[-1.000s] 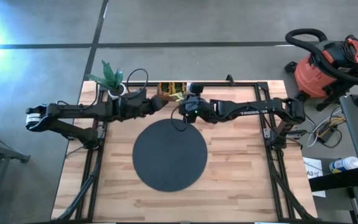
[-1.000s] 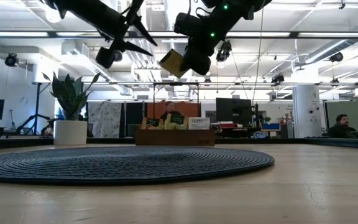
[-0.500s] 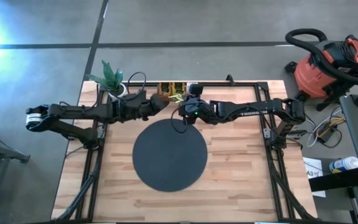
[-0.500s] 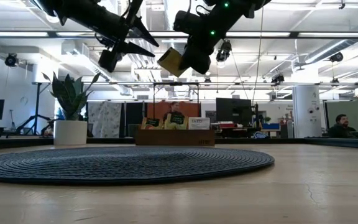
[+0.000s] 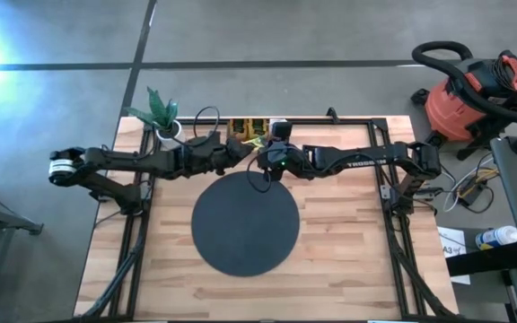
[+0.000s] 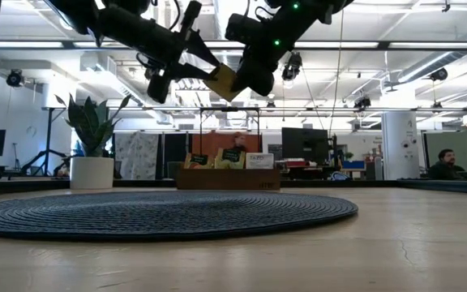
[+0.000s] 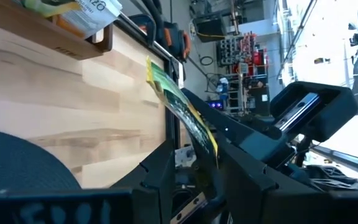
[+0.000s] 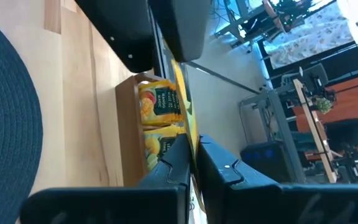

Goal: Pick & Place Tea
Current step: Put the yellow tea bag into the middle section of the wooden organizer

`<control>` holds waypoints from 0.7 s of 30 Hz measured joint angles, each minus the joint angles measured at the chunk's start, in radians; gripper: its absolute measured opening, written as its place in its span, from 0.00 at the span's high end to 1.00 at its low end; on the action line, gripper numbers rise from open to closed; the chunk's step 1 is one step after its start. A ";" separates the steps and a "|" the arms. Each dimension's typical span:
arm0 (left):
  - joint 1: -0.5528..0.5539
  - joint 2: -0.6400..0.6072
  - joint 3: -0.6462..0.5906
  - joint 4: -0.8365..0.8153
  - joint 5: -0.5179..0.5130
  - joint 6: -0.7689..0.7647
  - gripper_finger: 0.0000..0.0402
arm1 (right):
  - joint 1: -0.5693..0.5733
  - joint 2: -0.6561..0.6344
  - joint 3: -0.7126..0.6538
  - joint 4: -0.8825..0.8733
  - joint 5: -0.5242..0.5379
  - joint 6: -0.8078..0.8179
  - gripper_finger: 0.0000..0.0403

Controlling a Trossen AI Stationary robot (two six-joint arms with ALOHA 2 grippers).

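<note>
2 grippers meet at the high view's top centre: your right gripper [image 6: 235, 79] pinches 1 yellow tea packet [image 6: 222, 81] aloft, while the left gripper [image 6: 191, 69], fingers spread around its edge, seems poised for a handover above the black mat [image 5: 245, 223].

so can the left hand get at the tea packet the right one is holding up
Probably yes. The right hand is shut on the yellow tea packet in the air above the table, and the left hand is open with its fingers on either side of the packet's free end.
</note>
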 joint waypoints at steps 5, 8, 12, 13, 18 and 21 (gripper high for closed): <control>0.006 0.002 0.000 0.004 0.000 0.005 0.72 | 0.000 0.000 0.000 0.000 -0.001 0.000 0.97; 0.015 0.002 0.000 0.004 0.000 0.009 0.73 | 0.000 0.000 0.000 0.000 -0.001 0.000 0.97; 0.029 0.003 0.000 0.004 -0.001 0.022 0.80 | 0.000 0.000 0.000 0.000 -0.002 0.000 0.97; 0.033 0.003 0.000 0.004 0.000 0.027 0.82 | 0.000 0.000 0.000 0.000 -0.002 0.000 0.97; 0.048 0.003 0.000 0.004 -0.002 0.074 0.95 | 0.000 0.000 0.000 0.001 -0.002 0.000 0.97; 0.052 0.003 0.000 0.005 -0.007 0.099 0.99 | 0.000 0.000 0.000 0.001 -0.004 0.018 0.97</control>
